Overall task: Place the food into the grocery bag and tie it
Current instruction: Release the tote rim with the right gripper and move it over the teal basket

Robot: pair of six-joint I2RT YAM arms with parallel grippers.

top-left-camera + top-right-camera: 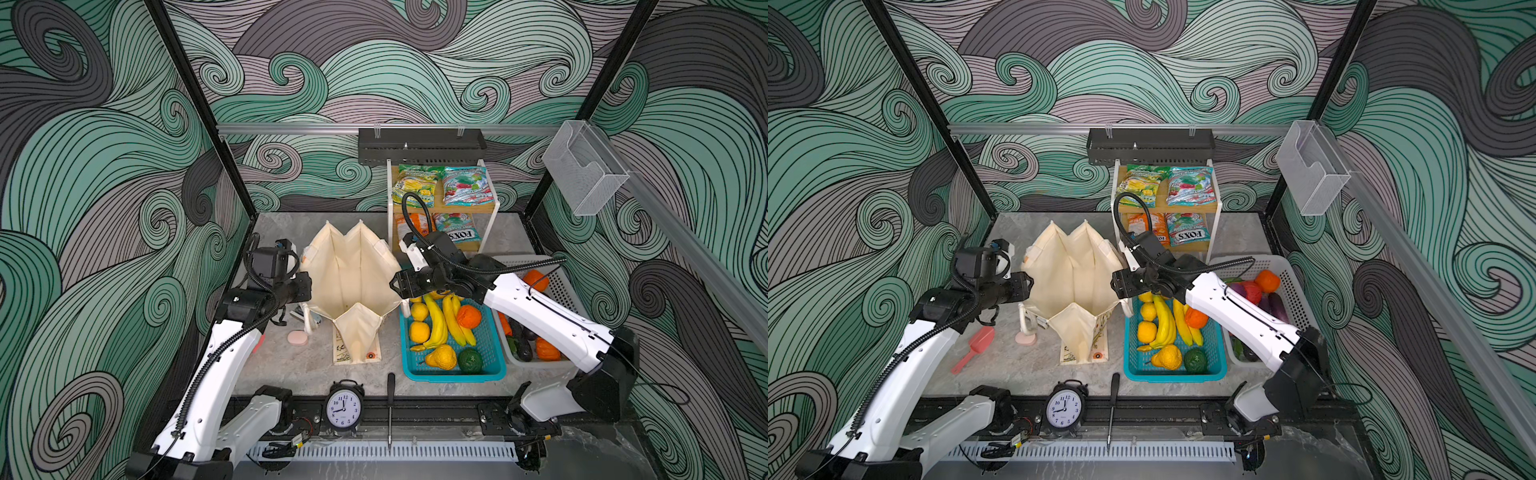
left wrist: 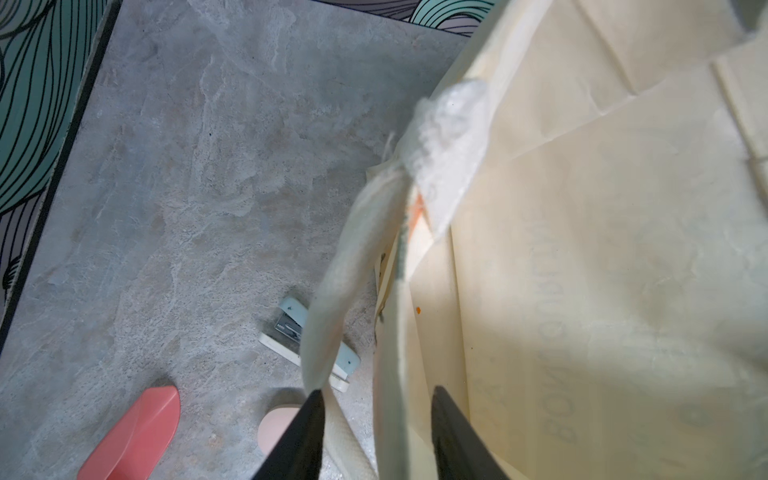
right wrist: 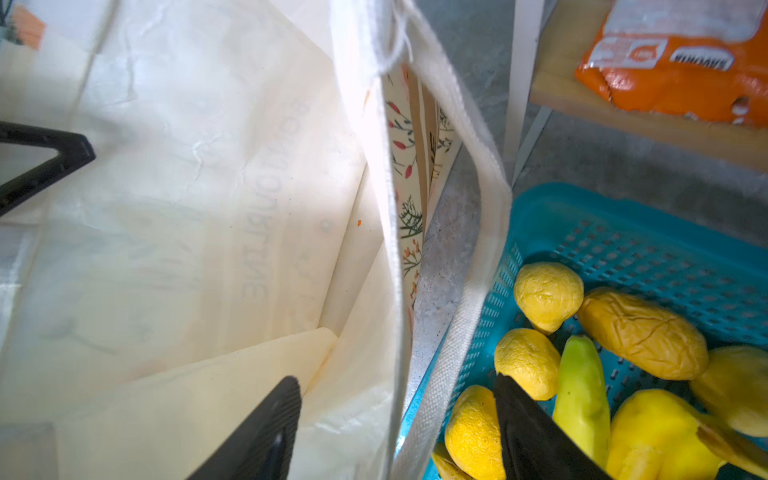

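The grocery bag (image 1: 353,266) is matt cream canvas, its handle (image 2: 345,282) coarse woven webbing. Beside the bag, the teal basket (image 1: 453,376) is perforated plastic; behind the bag, glossy candy packets (image 1: 465,185) lie on a wooden shelf (image 3: 623,122).

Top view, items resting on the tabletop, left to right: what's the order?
In a top view: red scoop → grocery bag → teal basket → white basket.
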